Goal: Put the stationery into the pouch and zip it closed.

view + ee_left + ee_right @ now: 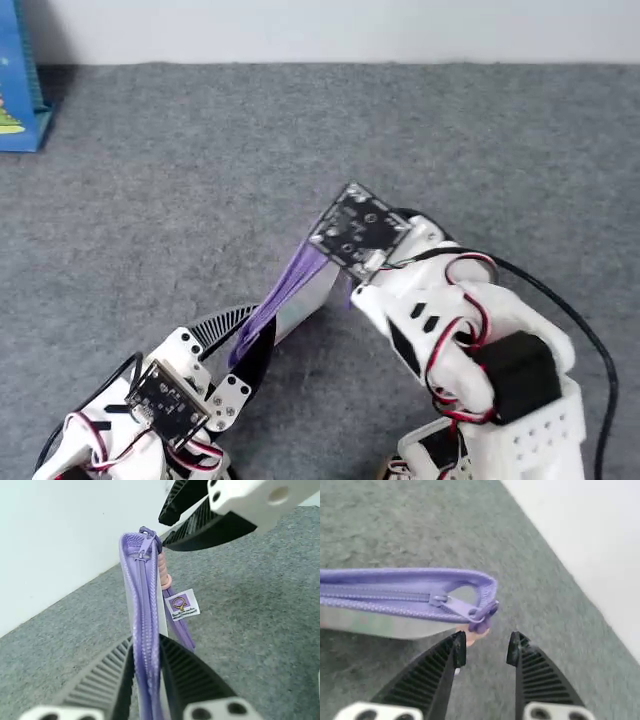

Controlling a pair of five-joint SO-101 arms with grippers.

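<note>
A purple pouch (295,285) hangs above the grey table between the two arms. My left gripper (146,645) is shut on its near end, at the lower left of the high view (243,352). The zipper (141,595) runs closed along the top edge up to the slider (439,599), which sits close to the far end. A pull with pink beads (165,575) and a white label (182,605) hang there. My right gripper (486,642) stands open just off that end, its fingertips (170,516) on either side of the pull without touching it.
A blue box (15,90) stands at the table's far left, against the white wall. Grey felt table surface (150,200) lies open all around the arms. The right arm's cables (560,300) loop out to the right.
</note>
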